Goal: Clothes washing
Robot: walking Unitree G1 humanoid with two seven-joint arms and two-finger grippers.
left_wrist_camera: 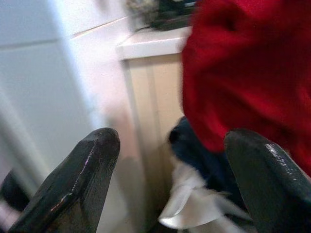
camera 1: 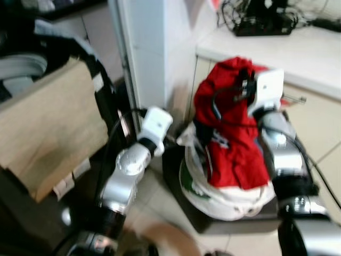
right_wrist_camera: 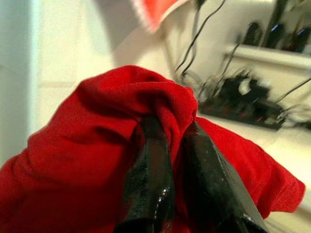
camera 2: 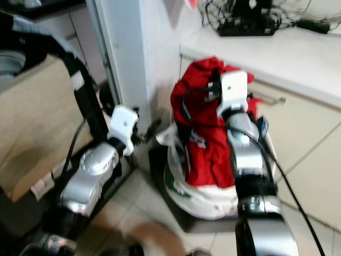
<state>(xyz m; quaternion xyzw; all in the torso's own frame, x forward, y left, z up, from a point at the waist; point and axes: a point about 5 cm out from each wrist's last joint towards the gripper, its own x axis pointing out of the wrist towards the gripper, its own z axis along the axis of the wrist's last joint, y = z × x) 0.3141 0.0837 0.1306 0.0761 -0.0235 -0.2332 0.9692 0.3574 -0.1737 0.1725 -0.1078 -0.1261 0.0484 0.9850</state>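
A red garment [camera 1: 229, 128] hangs bunched above a white laundry basket [camera 1: 224, 200] that stands on a low dark platform by a white cabinet. My right gripper [right_wrist_camera: 170, 141] is shut on the top fold of this red garment [right_wrist_camera: 97, 160], holding it up over the basket. Dark blue and white clothes [left_wrist_camera: 204, 189] lie in the basket under it. My left gripper [left_wrist_camera: 170, 145] is open and empty, raised just left of the basket, pointing toward the hanging cloth; its wrist [camera 1: 154, 125] sits beside the white pillar.
A white pillar [camera 1: 144, 53] rises behind the basket. A white counter [camera 1: 287, 48] with a tangle of black cables [camera 1: 261, 18] runs at the back right. A brown cardboard box [camera 1: 48, 128] and a black frame stand on the left. Tiled floor shows in front.
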